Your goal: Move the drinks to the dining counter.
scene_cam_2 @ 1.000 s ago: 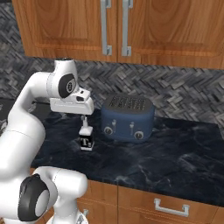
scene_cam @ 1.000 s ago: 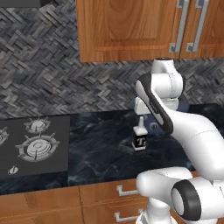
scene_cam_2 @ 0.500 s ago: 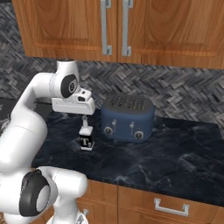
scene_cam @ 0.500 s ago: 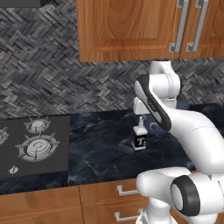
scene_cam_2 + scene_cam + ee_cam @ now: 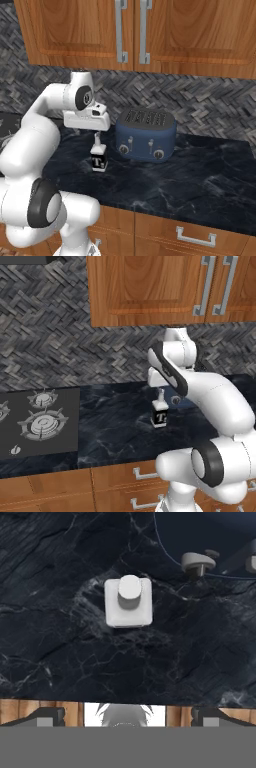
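1. Left base view: the hand [image 5: 161,390] hangs directly above the square white bottle [image 5: 159,413], which stands upright on the dark marble counter [image 5: 115,426]. The fingers are mostly hidden by the arm, but their spread looks wide. The stove burners [image 5: 42,423] lie well off to the hand's left.

2. Right base view: the hand [image 5: 97,134] sits just over the bottle's white cap, and the bottle [image 5: 98,159] with its black "T" label is straight below it. The blue toaster [image 5: 146,134] stands near the hand's right side, apart from the bottle.

3. Hand view: the bottle [image 5: 128,601] lies ahead of the fingertips [image 5: 46,717], seen from above, roughly centred between them but further out along the view. The jaws stand fully open and hold nothing. A toaster lever [image 5: 198,562] pokes in beyond the bottle to one side.

4. To do this step well, I judge the hand should come straight down and stay centred on the bottle. The fingers should meet its flat sides squarely, below the cap. Keep clear of the toaster and close gently, as the bottle could tip.
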Controlling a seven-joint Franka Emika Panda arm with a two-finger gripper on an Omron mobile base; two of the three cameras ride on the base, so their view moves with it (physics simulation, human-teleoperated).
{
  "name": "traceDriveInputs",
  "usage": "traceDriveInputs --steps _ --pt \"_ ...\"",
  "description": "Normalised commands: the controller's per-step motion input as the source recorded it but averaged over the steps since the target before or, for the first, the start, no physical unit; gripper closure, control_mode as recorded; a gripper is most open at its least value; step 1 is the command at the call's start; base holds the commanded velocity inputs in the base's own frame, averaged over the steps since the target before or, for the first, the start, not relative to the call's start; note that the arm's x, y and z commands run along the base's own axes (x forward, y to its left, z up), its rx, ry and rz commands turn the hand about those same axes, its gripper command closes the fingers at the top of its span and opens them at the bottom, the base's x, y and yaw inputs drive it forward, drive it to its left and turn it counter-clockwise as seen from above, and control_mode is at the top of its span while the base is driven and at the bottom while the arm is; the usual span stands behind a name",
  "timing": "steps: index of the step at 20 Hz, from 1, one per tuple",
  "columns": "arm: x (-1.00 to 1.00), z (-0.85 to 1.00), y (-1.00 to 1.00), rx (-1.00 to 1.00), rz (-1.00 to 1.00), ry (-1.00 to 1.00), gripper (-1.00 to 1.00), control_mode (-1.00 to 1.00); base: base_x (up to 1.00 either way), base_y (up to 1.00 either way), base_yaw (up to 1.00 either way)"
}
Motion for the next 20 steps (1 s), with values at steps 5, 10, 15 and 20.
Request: traceDriveInputs --steps 5,10,15,20 --pt "0.09 -0.3 0.07 0.0 0.0 0.01 -1.0 -1.0 0.0 0.0 0.0" --pt "0.15 -0.17 0.0 0.0 0.0 0.0 -1.0 -1.0 0.0 0.0 0.0" --pt "0.17 -0.19 0.0 0.0 0.0 0.0 -1.0 -1.0 0.0 0.0 0.0" --pt "0.29 -0.11 0.0 0.0 0.0 -0.01 -1.0 -1.0 0.0 0.0 0.0"
